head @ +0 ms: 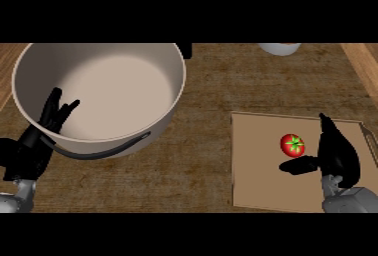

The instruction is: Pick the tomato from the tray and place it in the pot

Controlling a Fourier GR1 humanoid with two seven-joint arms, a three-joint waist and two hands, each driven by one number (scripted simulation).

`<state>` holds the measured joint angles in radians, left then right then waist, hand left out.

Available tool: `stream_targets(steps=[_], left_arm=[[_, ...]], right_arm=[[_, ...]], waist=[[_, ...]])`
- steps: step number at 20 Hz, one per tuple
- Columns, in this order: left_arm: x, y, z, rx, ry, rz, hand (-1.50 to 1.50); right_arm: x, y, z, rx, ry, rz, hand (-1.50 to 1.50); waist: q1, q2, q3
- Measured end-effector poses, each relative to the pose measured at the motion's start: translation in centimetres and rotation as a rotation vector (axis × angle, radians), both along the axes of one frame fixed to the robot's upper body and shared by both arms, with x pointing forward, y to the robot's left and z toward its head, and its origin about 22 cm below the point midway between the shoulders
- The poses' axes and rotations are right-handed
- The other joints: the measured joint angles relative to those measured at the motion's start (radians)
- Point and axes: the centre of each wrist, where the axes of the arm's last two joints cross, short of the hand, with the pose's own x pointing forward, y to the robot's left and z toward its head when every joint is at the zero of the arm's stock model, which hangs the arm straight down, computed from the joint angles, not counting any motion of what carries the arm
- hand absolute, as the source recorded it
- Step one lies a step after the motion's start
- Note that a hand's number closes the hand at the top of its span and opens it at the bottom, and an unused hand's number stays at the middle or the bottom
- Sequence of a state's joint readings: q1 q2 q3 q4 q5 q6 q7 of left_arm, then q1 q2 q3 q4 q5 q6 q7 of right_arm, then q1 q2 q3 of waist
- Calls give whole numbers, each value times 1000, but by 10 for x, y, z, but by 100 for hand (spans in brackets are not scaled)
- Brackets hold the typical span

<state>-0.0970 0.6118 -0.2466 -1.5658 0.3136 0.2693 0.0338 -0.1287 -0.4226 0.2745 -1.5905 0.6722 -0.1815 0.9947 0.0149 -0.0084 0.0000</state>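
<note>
A red tomato [292,145] with a green stem star lies on the flat tan tray [258,185] at the right. My right hand [337,152] is over the tray just right of the tomato, fingers straight and pointing away, thumb [299,165] sticking out left just below the tomato; it is open and not holding it. The large cream pot [159,117] with a dark handle stands at the upper left, nothing in it. My left hand [52,115] rests open at the pot's left rim, fingers up.
The counter top is brown and woven-looking, with a wooden edge [362,65] running along the far right. A white object [279,48] is cut off at the top edge. A small dark piece [184,50] shows behind the pot.
</note>
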Motion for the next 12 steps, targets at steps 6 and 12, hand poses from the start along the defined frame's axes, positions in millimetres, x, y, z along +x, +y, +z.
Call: stream_targets(steps=[6,12], left_arm=[[-2,5,0,19,11,11,0],[-5,9,1,28,27,22,0]], right_arm=[[10,18,21,0,48,6,-150],[14,28,23,3,83,12,-150]], waist=[[-12,-5,4],[-21,-4,7]])
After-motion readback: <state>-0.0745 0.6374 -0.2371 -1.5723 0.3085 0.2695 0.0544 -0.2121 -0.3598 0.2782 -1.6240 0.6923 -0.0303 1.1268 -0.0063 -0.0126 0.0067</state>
